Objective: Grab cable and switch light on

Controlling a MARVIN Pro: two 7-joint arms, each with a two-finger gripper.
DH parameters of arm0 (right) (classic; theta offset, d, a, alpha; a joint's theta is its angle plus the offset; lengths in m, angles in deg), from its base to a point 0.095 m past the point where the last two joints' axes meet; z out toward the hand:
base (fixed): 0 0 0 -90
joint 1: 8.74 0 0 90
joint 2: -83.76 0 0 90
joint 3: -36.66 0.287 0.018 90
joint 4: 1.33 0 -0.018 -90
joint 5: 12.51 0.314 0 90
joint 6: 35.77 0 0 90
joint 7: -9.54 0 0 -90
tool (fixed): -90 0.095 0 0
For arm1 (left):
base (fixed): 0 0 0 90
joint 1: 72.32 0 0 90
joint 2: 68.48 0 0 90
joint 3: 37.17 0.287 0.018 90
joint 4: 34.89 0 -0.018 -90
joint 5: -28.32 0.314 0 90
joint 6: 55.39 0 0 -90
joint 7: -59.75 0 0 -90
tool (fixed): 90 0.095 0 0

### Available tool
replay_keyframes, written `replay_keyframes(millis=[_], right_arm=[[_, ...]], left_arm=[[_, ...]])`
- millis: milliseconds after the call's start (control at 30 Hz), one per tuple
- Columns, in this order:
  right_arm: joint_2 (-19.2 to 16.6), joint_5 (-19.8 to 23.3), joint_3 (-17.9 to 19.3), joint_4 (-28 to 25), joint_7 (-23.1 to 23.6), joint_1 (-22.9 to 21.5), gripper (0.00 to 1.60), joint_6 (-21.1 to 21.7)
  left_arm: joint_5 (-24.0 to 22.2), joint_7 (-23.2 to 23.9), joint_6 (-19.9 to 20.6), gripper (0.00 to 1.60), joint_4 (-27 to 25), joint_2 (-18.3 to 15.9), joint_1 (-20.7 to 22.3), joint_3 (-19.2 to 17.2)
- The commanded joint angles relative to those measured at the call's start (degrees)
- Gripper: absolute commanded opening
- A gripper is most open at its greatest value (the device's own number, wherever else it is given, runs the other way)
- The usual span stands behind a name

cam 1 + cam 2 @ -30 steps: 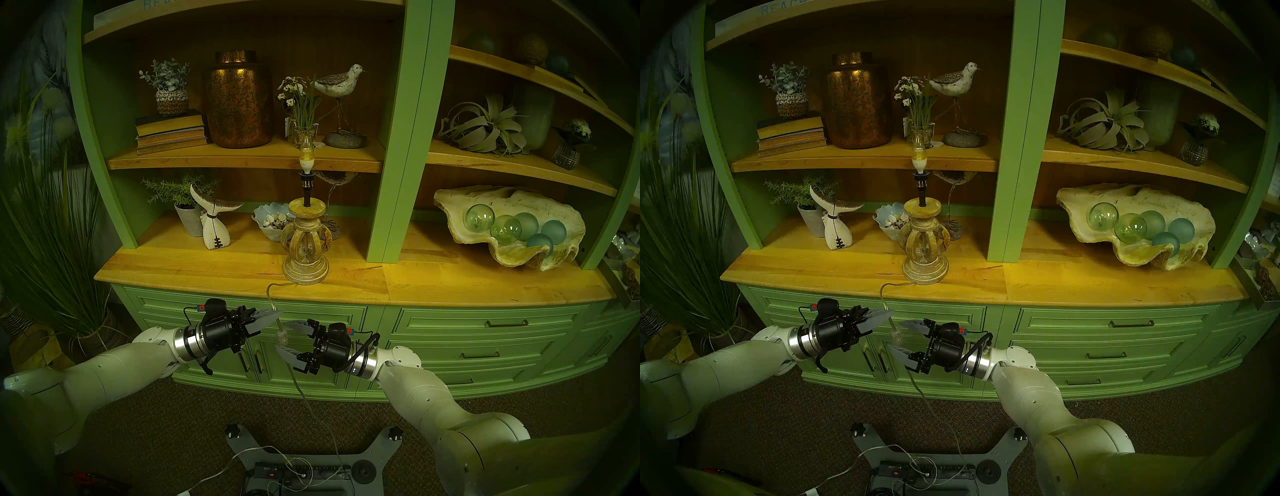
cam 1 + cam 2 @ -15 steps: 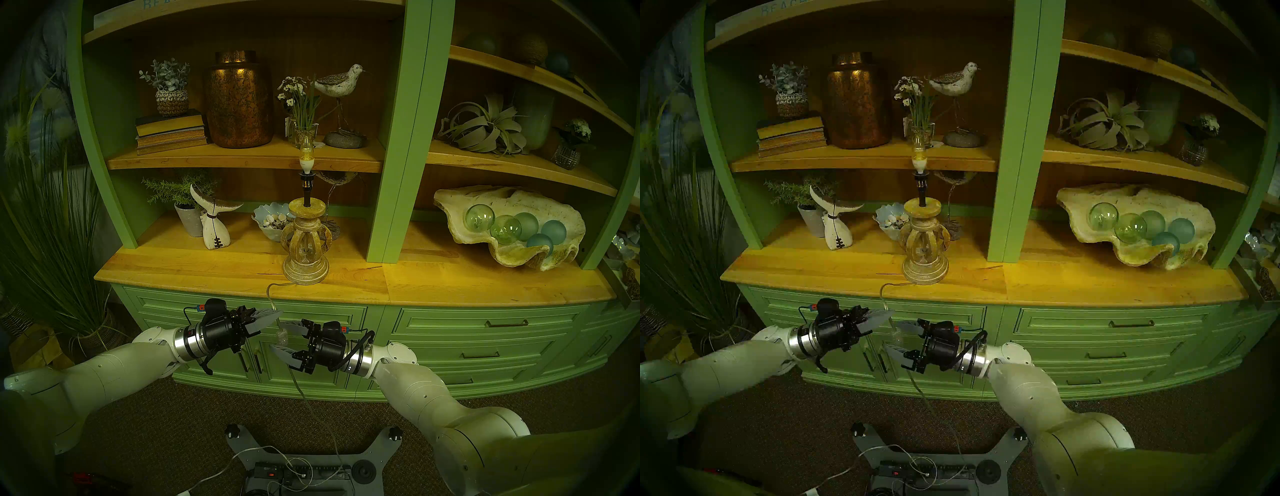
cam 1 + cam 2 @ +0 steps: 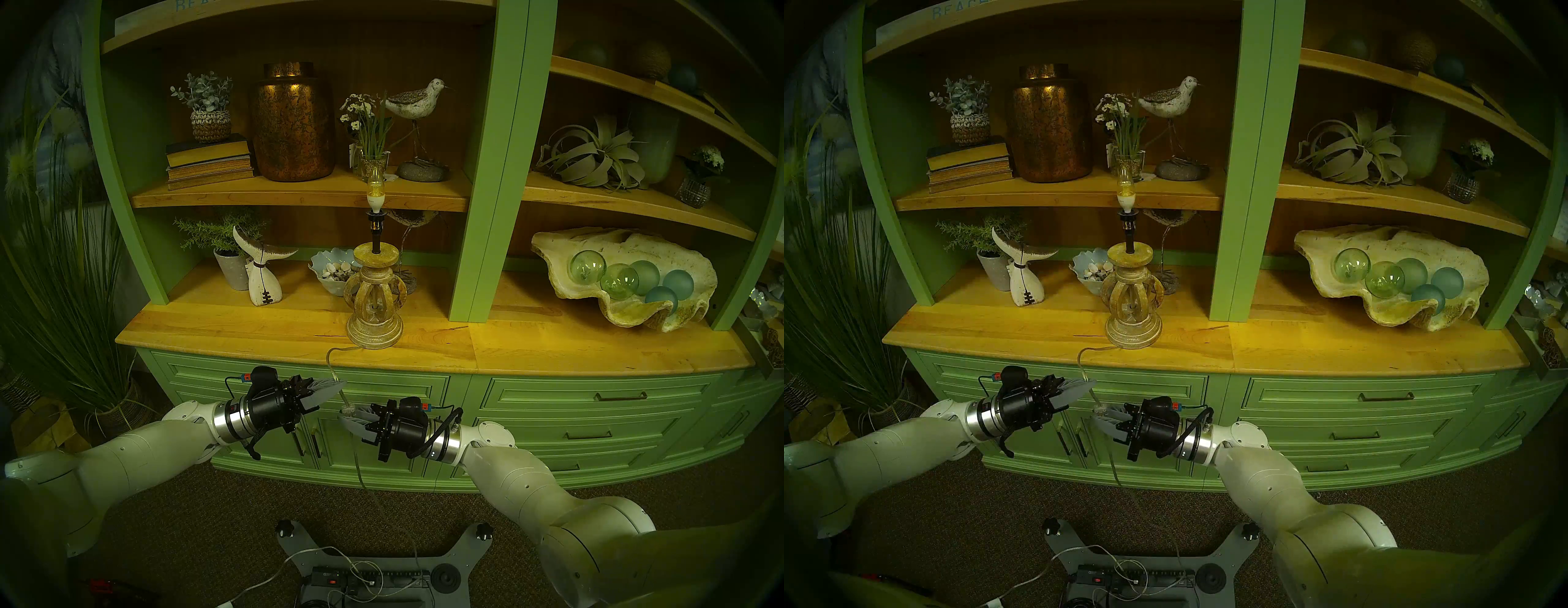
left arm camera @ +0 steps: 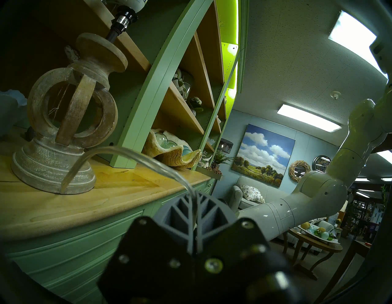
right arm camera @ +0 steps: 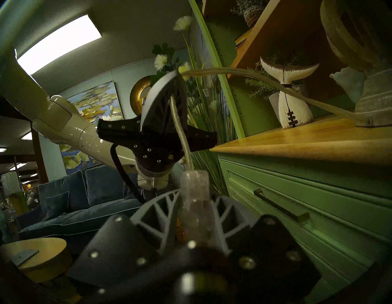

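With the left claw (image 3: 335, 388) clamped on the cable (image 3: 331, 361), the right claw (image 3: 354, 418) pinches the switch (image 5: 196, 203); a squeeze off the button could leave the bulb (image 3: 375, 187) dark or drag the lamp (image 3: 374, 305) off the counter's front edge (image 3: 297, 354).

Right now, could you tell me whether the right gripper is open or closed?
Closed: the right gripper has its fingers clamped on the cable's clear switch block.

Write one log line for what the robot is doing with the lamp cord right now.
left end effector: shut on cable | right end effector: shut on switch block | bulb: no clear glow
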Motion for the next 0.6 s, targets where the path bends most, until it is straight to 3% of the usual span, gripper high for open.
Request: replay_keyframes(millis=[0,33,100,400,433,467,567], right_arm=[[-0.36,2.35,-1.19,-1.31,3.52,-1.10,0.26,-0.49],[-0.41,2.83,-1.32,-1.40,3.52,-0.94,0.25,-0.93],[-0.64,3.60,-1.63,-2.35,3.52,-0.59,0.00,-0.81],[-1.33,5.66,-4.11,-3.22,3.52,-0.30,0.05,-0.87],[-1.38,6.12,-4.07,-3.24,3.52,-0.06,1.08,-1.01],[-1.59,6.42,-4.37,-3.46,3.52,0.11,1.60,-1.06],[-2.59,7.48,-4.74,-4.65,3.52,1.16,1.60,-1.41]], left_arm=[[-0.60,0.40,0.13,0.00,-0.77,0.10,1.39,-0.98],[-0.59,0.40,0.13,0.00,-0.77,0.10,1.39,-0.99],[-0.58,0.39,0.12,0.00,-0.78,0.10,1.39,-0.99],[-0.57,0.39,0.13,0.00,-0.78,0.10,1.37,-1.01],[-0.58,0.40,0.14,0.00,-0.78,0.10,1.37,-1.02],[-0.58,0.40,0.14,0.00,-0.78,0.10,1.37,-1.02],[-0.59,0.41,0.14,0.00,-0.78,0.10,1.37,-1.02]])
